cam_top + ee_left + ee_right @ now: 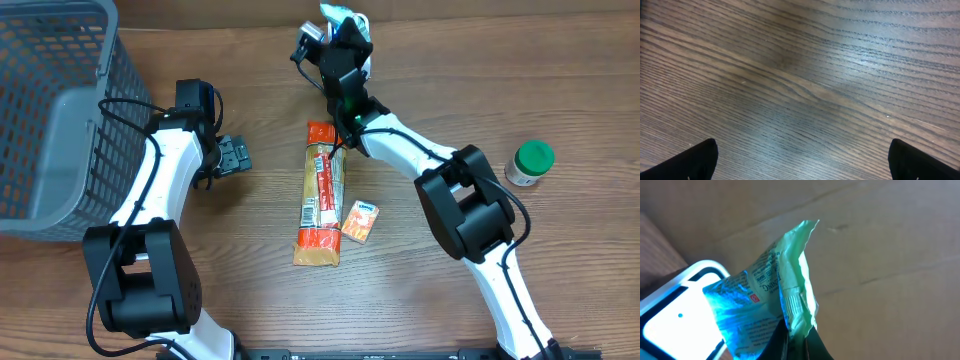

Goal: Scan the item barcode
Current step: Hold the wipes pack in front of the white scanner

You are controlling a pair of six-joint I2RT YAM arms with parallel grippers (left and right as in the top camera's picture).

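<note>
A: Where is the item?

B: Lifted off the table (450,60) at its far edge. The right gripper (797,342) is pinched tight on the lower edge of a green-and-white foil packet (785,290), so the printed face stands free above the jaws.

A: Why grip it by the edge?

B: Probably so the fingers cover none of the print. The packet hangs just beside the scanner (675,315), and the lit window throws blue light across the packet's near side.

A: Does the barcode face that window?

B: That cannot be told. Small text and a red mark show on the lit side, but what look like bars are visible from the wrist camera on the edge just above the jaws, and the foil is creased.

A: And the other arm?

B: The left gripper (235,155) hovers low over bare wood with its 2 fingers spread wide, holding nothing. It sits between the basket (50,110) and the long cracker pack (322,195), seemingly parked clear of the scanning.

A: Anything else on the table?

B: 3 more items: the cracker pack, a small orange box (361,221) just beside it, and a green-lidded jar (528,163) well apart on the right. The basket is likely meant for scanned goods.
</note>
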